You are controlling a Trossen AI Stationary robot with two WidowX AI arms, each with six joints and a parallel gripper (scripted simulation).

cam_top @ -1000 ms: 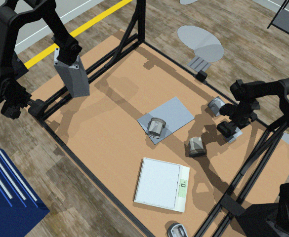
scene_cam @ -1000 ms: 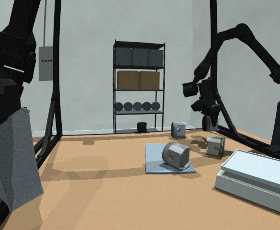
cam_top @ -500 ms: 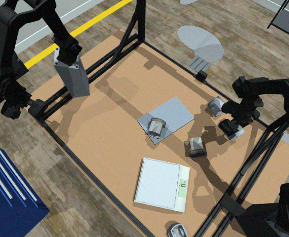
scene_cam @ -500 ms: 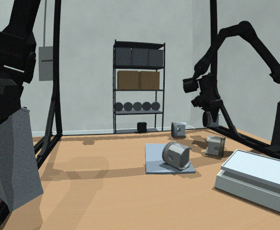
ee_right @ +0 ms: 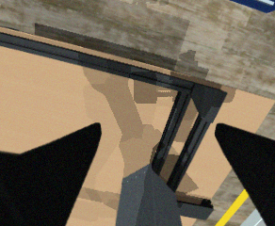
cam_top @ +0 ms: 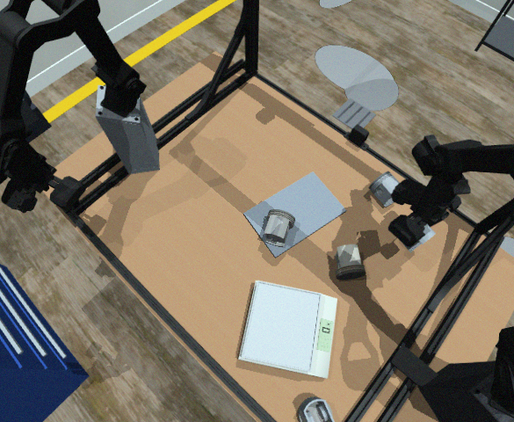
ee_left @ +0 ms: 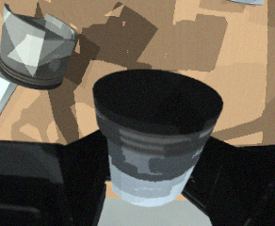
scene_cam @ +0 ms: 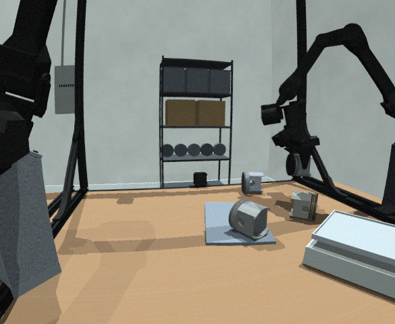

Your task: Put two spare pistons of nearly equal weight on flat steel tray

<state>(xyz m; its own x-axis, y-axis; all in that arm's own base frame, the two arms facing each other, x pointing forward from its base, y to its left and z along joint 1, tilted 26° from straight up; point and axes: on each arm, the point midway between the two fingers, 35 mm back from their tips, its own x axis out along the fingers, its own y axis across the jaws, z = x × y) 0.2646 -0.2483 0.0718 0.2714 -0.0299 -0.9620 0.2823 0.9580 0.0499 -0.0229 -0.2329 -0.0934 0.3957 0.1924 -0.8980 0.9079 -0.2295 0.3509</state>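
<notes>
My left gripper is shut on a grey piston and holds it in the air above the bench near the side rail. A second piston lies on its side on the flat steel tray, at the tray's corner. A third piston lies on the bench between tray and scale. A fourth piston sits by the far rail. A fifth piston lies at the bench's near edge. My right gripper is open and empty, high over the opposite corner.
A white scale sits on the bench near the tray. Black frame rails run along the bench edges, with upright posts at the corners. A blue cabinet stands on the floor beside the bench.
</notes>
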